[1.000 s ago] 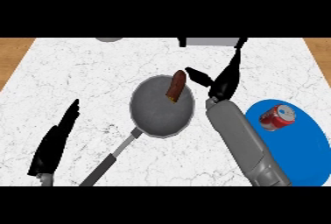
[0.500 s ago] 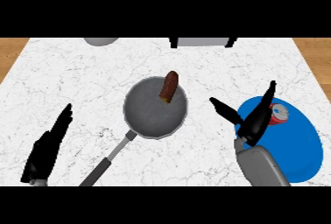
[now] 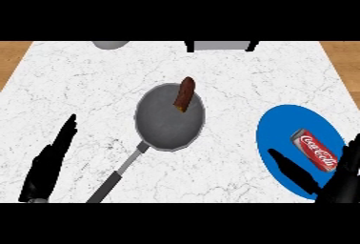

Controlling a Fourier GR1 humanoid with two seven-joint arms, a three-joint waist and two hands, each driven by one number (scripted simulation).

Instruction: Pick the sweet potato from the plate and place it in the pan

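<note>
- Brown tapered sweet potato [image 3: 185,93] lies in round grey metal pan [image 3: 163,127], upper end propped on far rim; whether it overhangs is hard to tell.
- Right hand [image 3: 336,189] over round blue plate [image 3: 280,127], thumb and fingers spread, holding nothing.
- Left hand [image 3: 48,164] rests at left of white marbled counter [image 3: 84,95], fingers straight, together.
- Risk: nudge to pan could tip potato out over rim.
- Risk: right hand just beside red cola can [image 3: 315,148]; a brush could set it rolling.

One view, head camera: set above the worktop's [image 3: 84,81] near edge, looking steeply down and forward toward its far edge; moderately close, far corners and parts of both side edges framed.
</note>
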